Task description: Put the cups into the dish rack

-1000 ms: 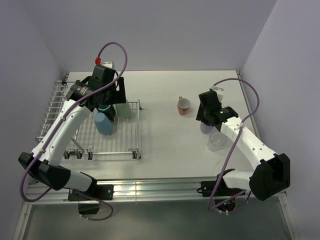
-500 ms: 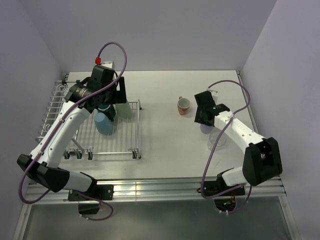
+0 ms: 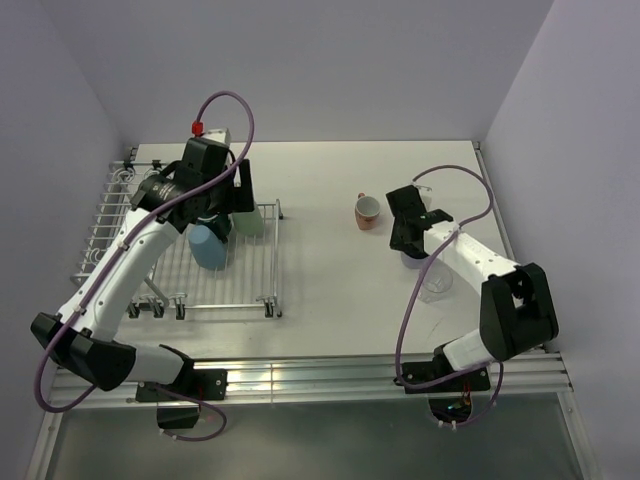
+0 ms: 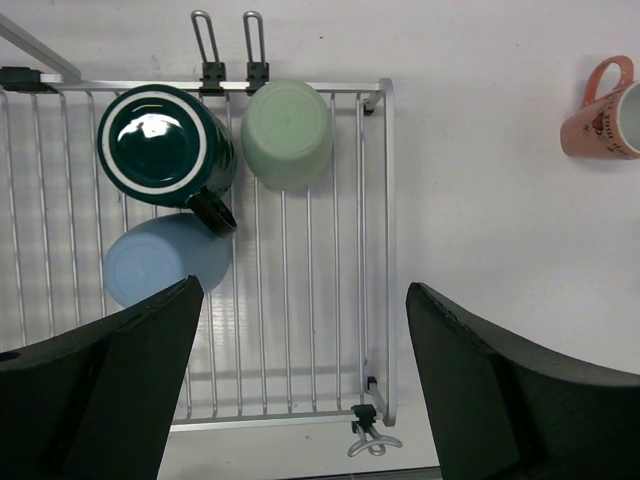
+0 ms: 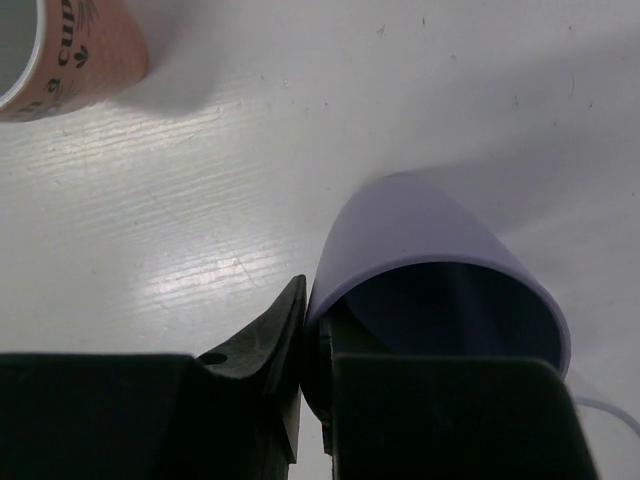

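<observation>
You are looking down on a white counter (image 3: 320,320). The dish rack (image 3: 250,275), a silver wire grid, sits at 9 o'clock on it. Three of the cups are grouped at the rack's far end. The dark green mug (image 4: 160,138) is there, with the pale green cup (image 4: 288,133) just beside it at 3 o'clock and the blue cup (image 4: 165,273) at 6 o'clock. In the left wrist view the mug's handle points to 5 o'clock, over the blue cup's edge. Your left jaws hang above these three, spread wide and gripping nothing.

At about 2 o'clock from the counter's middle, the salmon-orange cup (image 3: 367,211) stands upright on the bare counter, its white inside showing. At its 4 o'clock, your right jaws are clenched on the rim of the lavender cup (image 5: 440,250). One finger (image 5: 262,335) presses the outside of the wall and the other sits inside. The clear cup (image 3: 435,283) stands on the counter near the lavender cup, at its 5 o'clock.
</observation>
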`<state>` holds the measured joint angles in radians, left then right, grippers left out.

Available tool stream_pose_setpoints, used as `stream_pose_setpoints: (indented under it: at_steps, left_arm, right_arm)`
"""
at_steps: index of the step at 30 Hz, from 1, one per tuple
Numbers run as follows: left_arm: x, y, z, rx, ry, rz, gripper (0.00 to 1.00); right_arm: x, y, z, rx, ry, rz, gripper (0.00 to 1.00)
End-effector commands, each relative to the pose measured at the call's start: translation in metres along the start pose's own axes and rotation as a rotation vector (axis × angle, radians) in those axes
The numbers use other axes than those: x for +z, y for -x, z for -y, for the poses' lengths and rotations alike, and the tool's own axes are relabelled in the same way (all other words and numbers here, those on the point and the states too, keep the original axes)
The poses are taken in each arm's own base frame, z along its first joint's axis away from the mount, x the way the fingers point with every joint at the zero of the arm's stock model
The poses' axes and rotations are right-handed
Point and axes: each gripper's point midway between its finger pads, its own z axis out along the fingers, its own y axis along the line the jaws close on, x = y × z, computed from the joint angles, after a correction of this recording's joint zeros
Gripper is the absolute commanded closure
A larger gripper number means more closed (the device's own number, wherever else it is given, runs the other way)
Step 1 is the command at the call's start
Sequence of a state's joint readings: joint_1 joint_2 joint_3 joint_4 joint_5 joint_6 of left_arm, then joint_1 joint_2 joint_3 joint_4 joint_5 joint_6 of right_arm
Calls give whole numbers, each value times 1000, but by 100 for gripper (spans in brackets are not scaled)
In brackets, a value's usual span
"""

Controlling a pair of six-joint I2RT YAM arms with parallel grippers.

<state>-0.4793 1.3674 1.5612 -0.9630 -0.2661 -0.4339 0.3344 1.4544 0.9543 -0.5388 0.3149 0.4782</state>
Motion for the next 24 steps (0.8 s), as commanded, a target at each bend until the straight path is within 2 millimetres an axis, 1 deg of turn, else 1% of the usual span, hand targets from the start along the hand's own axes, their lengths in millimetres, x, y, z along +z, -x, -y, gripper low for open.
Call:
stream_pose_setpoints:
  at_steps: [1, 2, 4, 5, 6, 7, 8, 9, 10, 11, 12, 13, 14, 15, 16, 17, 18, 19, 20, 21, 22, 23, 24]
  left_arm:
    - [-14, 13, 13, -12, -89, 67, 10]
    - [-15, 14, 16, -11, -103, 69, 10]
    - [-18, 15, 22, -13, -148, 80, 8]
    - [-19, 16, 25, -14, -164, 86, 7]
    - [-20, 14, 31, -12, -203, 80, 7]
    - [-25, 22, 34, -21, -239, 110, 6]
    - [-27, 24, 39, -22, -274, 119, 5]
    - [-27, 22, 42, -24, -306, 121, 5]
    - [-37, 30, 55, -28, -420, 153, 4]
    - [-35, 22, 61, -21, -483, 141, 3]
    - [-41, 23, 69, -17, -563, 157, 2]
    - [-63, 35, 84, -15, -724, 218, 1]
    - [-60, 25, 87, -24, -780, 199, 1]
    - [-67, 26, 90, -23, -836, 214, 1]
    - [-76, 24, 94, -33, -911, 208, 1]
    - [-75, 26, 96, -33, -947, 232, 1]
    - [-76, 26, 98, -36, -974, 235, 1]
    - [-79, 23, 101, -44, -1018, 217, 1]
    - [-79, 25, 104, -38, -1044, 243, 1]
    - [-78, 25, 106, -40, -1062, 244, 1]
    - [-80, 25, 107, -46, -1080, 245, 1]
    - [-80, 19, 109, -45, -1107, 232, 1]
    - [-86, 26, 111, -28, -1131, 278, 1]
  right_arm:
    - [-20, 7, -4, 17, 43, 28, 100]
    - [-31, 13, -8, 20, 73, 46, 100]
    - [-48, 12, -17, 0, 111, 55, 100]
    - [-65, 23, -22, 8, 150, 95, 100]
    - [-77, 24, -32, 7, 206, 96, 100]
    - [-87, 26, -42, 6, 263, 103, 100]
    - [-109, 34, -58, 4, 351, 132, 100]
    - [-125, 33, -77, -1, 462, 113, 100]
    - [-139, 41, -92, 0, 537, 137, 100]
    - [-160, 49, -109, -6, 632, 155, 100]
    - [-179, 47, -128, -12, 759, 126, 100]
    - [-200, 61, -143, -6, 858, 159, 100]
    - [-209, 63, -154, -11, 920, 147, 100]
    - [-222, 66, -165, 0, 991, 137, 100]
    - [-250, 74, -179, -15, 1124, 153, 100]
    - [-258, 76, -188, 9, 1181, 122, 100]
    - [-271, 80, -195, 11, 1245, 116, 100]
    - [-297, 88, -202, -9, 1356, 137, 100]
    - [-303, 91, -209, 21, 1398, 98, 100]
    - [-318, 100, -214, 18, 1468, 127, 100]
    - [-328, 102, -217, 21, 1510, 115, 100]
    - [-335, 101, -222, 33, 1563, 60, 100]
    - [-340, 102, -224, 37, 1595, 37, 100]
